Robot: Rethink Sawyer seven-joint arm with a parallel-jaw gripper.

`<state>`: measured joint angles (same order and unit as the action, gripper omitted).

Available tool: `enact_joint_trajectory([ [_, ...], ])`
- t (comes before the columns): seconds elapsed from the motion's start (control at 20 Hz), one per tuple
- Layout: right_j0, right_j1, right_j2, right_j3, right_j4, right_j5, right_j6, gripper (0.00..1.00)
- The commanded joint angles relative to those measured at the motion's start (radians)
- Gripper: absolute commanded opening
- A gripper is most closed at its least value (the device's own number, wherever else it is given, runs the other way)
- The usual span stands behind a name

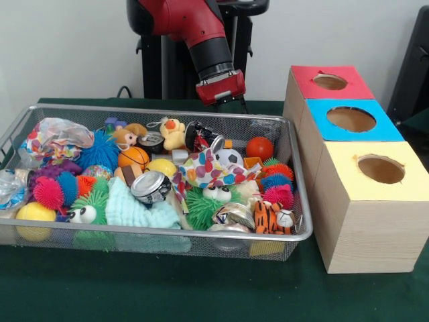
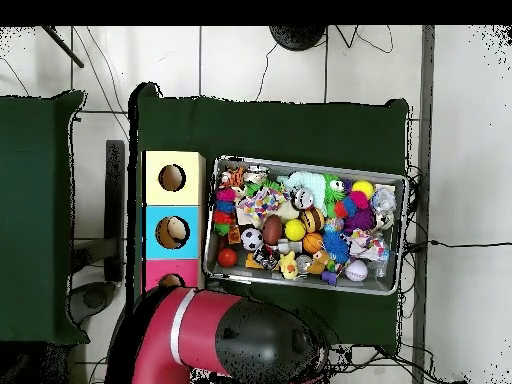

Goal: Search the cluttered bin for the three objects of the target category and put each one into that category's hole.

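Observation:
The cluttered bin (image 1: 161, 231), a shallow wire-mesh basket, sits on the green table and is heaped with toys, balls and cans. It also shows in the overhead view (image 2: 305, 161). In it lie a basketball (image 1: 133, 157), a red ball (image 1: 259, 147), a soccer ball (image 1: 230, 157), a crushed can (image 1: 151, 186) and a tiger toy (image 1: 271, 217). My gripper (image 1: 228, 104) hangs just beyond the bin's far rim, above the table, and holds nothing that I can see. In the overhead view the arm (image 2: 240, 345) covers it.
Three wooden boxes stand beside the bin, each with a round hole on top: red (image 1: 332, 82), blue (image 1: 350, 119) and yellow (image 1: 381, 169). In the overhead view something pale shows inside the blue box's hole (image 2: 173, 232). The robot's pedestal stands behind the table.

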<state>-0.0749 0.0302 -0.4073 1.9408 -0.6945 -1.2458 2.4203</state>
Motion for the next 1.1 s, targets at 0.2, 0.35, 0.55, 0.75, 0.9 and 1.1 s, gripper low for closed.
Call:
enact_joint_trajectory([
  [0.2,-0.013,0.319,0.155,-0.382,0.152,0.732,0.029,1.0],
  [0.35,-0.018,0.322,0.158,-0.386,0.146,0.731,0.033,1.0],
  [0.55,-0.025,0.322,0.163,-0.384,0.142,0.741,0.04,1.0],
  [0.75,-0.06,0.308,0.191,-0.378,0.109,0.788,0.065,1.0],
  [0.9,-0.097,0.285,0.222,-0.365,0.077,0.849,0.084,1.0],
  [1.1,-0.154,0.24,0.272,-0.326,0.057,0.963,0.09,1.0],
])
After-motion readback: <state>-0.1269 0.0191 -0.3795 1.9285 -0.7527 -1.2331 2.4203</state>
